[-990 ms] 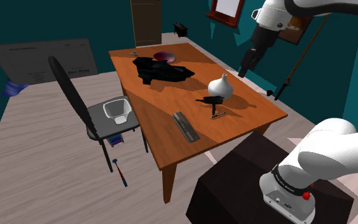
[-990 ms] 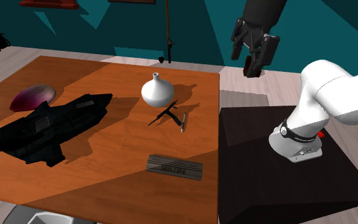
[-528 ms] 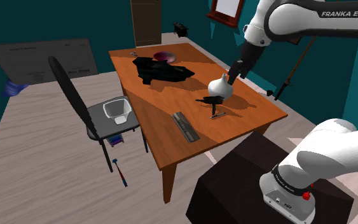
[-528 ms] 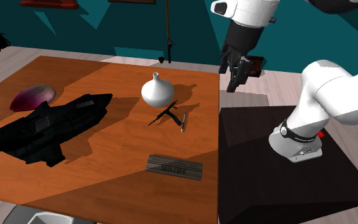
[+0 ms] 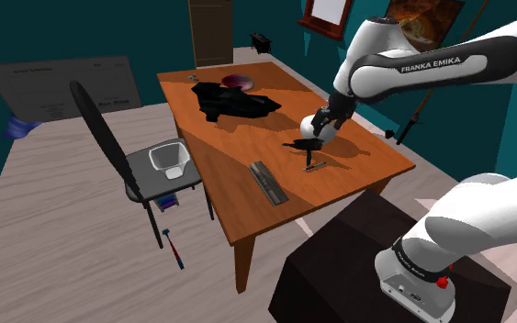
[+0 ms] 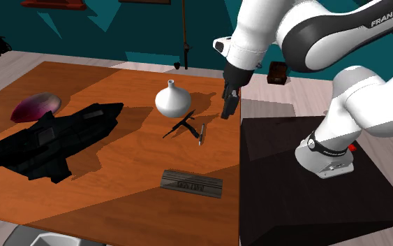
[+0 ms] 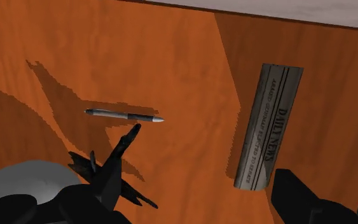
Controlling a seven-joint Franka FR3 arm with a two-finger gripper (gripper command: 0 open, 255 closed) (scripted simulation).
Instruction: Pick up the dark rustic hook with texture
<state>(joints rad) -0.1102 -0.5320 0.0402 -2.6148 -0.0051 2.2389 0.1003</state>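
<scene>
Looking along the pincer (image 6: 227, 110), I see its fingers spread wide apart, clasping nothing, as it hangs over the bench (image 6: 104, 80) near the white vase (image 6: 172, 101). The dark hook (image 6: 181, 128) lies on the bench just beside that vase, with a pen (image 6: 202, 134) close by and a folded newspaper (image 6: 192, 184) farther off.

White arm (image 5: 431, 64) with its base on the stand (image 5: 339, 266), elbow high, forearm slanting down toward the shoulder view's left. Black gripper (image 6: 228, 106) points downward, its fingers (image 7: 301, 198) standing wide apart and clasping nothing.
</scene>
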